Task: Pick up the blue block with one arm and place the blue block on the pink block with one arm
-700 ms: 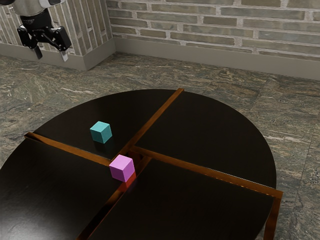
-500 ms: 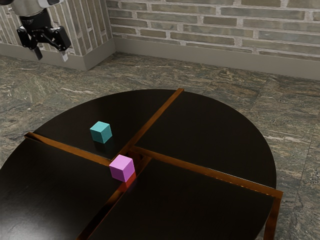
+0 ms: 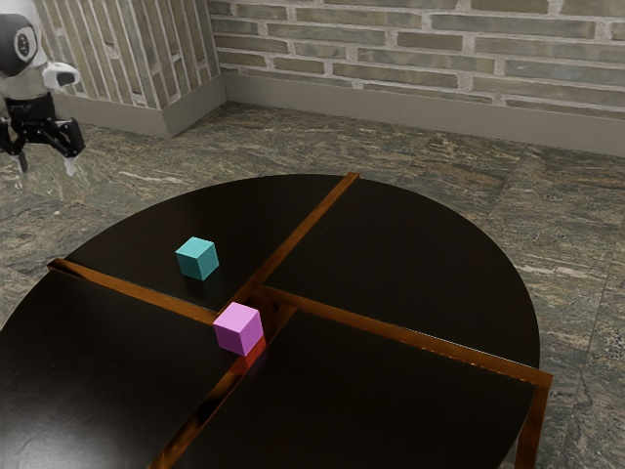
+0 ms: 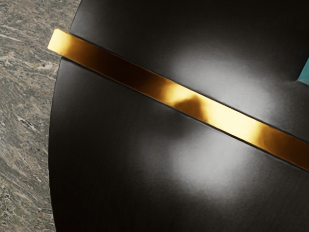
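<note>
Gripper [image 3: 45, 164]: black, two-fingered, hanging from the white arm [image 3: 21, 47] at the exterior view's left, out past the table's rim and above the floor, well apart from both blocks.
Jaws: spread apart, tips pointing down, nothing between them.
Small teal-blue block [image 3: 197, 258]: flat on the round black table [image 3: 410, 254], in the far-left quarter as the exterior view shows it, near the crossing of the strips and well in from the rim; nothing touches it. In the wrist view a corner of the teal-blue block [image 4: 304, 73] shows beyond one strip.
Pink block [image 3: 238, 327]: at the crossing of the strips, near the table's middle; near the teal-blue block but apart from it, with one strip between them.
Polished brown wooden strips [image 3: 305, 227]: they cross and part the tabletop into four quarters; in the wrist view one strip [image 4: 169, 94] runs slantwise across the dark top, with a dark shadow patch on it.
Grey veined stone floor [image 3: 439, 147]: all round the table; in the wrist view the floor [image 4: 19, 125] lies past the rim.
Pale brick wall [image 3: 410, 44]: behind the table.
</note>
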### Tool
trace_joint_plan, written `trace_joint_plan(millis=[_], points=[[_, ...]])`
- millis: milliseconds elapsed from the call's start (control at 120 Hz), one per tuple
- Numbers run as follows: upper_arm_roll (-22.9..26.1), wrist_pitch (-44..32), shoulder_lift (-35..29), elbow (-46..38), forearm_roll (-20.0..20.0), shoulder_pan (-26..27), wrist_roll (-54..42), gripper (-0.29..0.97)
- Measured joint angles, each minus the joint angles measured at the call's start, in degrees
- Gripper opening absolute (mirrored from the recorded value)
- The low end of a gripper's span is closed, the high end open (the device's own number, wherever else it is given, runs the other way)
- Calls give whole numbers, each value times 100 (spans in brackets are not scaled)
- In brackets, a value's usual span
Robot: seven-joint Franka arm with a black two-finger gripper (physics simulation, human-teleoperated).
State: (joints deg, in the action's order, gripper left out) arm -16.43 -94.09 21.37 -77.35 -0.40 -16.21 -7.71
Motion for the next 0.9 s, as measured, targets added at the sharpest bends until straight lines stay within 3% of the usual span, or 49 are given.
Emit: trace_joint_plan(millis=[175,367,692,900], points=[[62,-1085,678,-364,-314,-24,-431,68],[658,-1974,813,-731,-698,-54,-1187,68],[810,-2441,915,-778,-989,-58,-1817,68],[1192,-2489,1117,-796,-1097,-56,-2018,68]])
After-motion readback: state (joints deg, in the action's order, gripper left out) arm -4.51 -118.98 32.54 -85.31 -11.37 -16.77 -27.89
